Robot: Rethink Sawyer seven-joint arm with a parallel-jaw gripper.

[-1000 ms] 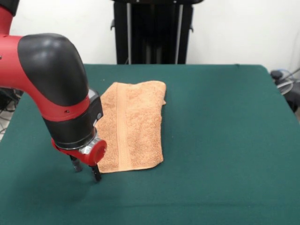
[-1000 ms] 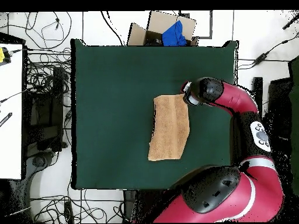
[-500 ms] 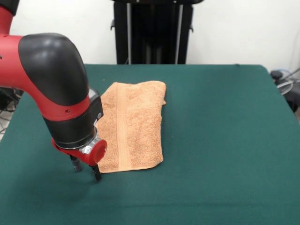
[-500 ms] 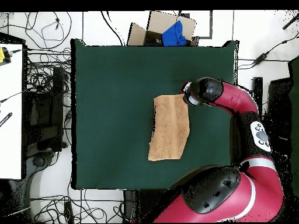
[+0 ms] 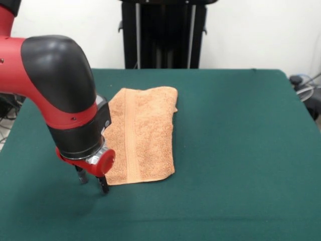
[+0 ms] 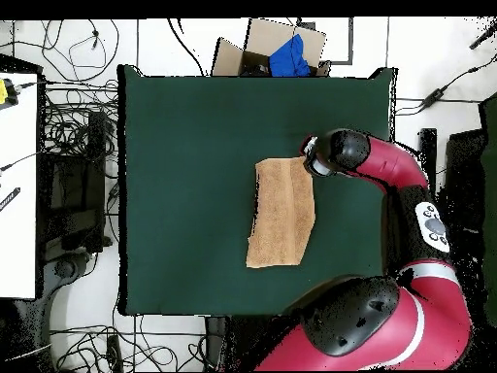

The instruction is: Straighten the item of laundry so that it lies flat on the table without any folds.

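Note:
The orange-tan towel [image 5: 143, 134] lies folded in a long narrow shape on the green table [image 5: 241, 150], with a woven band running along its length. It also shows in the overhead view [image 6: 281, 211]. My gripper [image 5: 92, 181] hangs low over the table just beside the towel's near left corner in the front view. Its two dark fingers stand apart, open and empty, with the tips close to the cloth top. In the overhead view the arm's head [image 6: 335, 153] covers the gripper at the towel's upper right corner.
A black stand [image 5: 163, 32] rises behind the table's far edge. In the overhead view a cardboard box with a blue cloth [image 6: 286, 53] sits beyond the table's top edge, and cables [image 6: 78, 126] lie on the floor to the left.

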